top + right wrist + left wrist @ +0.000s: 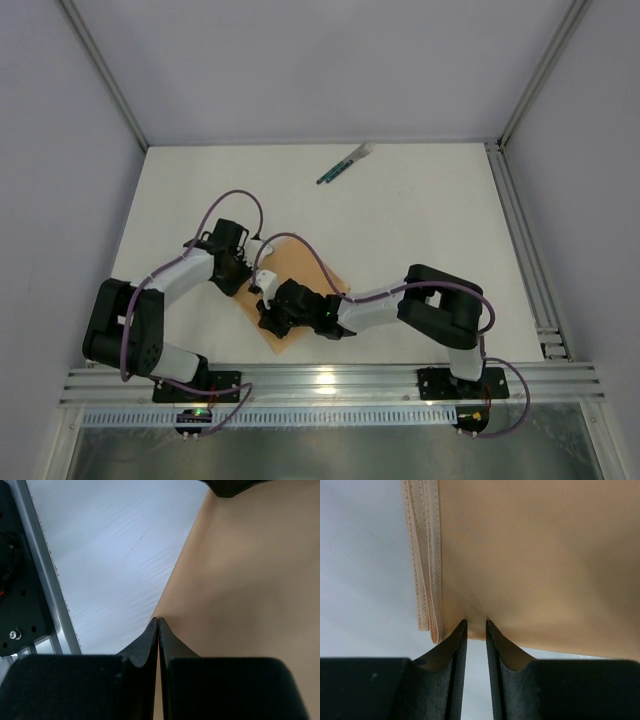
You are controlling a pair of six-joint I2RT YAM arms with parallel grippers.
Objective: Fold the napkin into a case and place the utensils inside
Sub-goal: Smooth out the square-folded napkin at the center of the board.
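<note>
The peach-tan napkin [295, 268] lies folded on the white table between my two arms, with stacked hemmed edges [426, 555] along its left side. My left gripper [258, 282] [476, 621] is part open at the near edge of the cloth [530, 560], which lies unpinched between its tips. My right gripper [268, 318] [158, 619] is shut on the napkin's edge [240, 580], and a sliver of cloth shows between its fingers. The utensils [345, 163], with dark green handles and pale ends, lie together at the far middle of the table, away from both grippers.
An aluminium rail [330, 385] runs along the near table edge and also shows in the right wrist view [40, 590]. Another rail [520, 250] lines the right side. Purple cables [235, 200] loop above the arms. Grey walls enclose the table.
</note>
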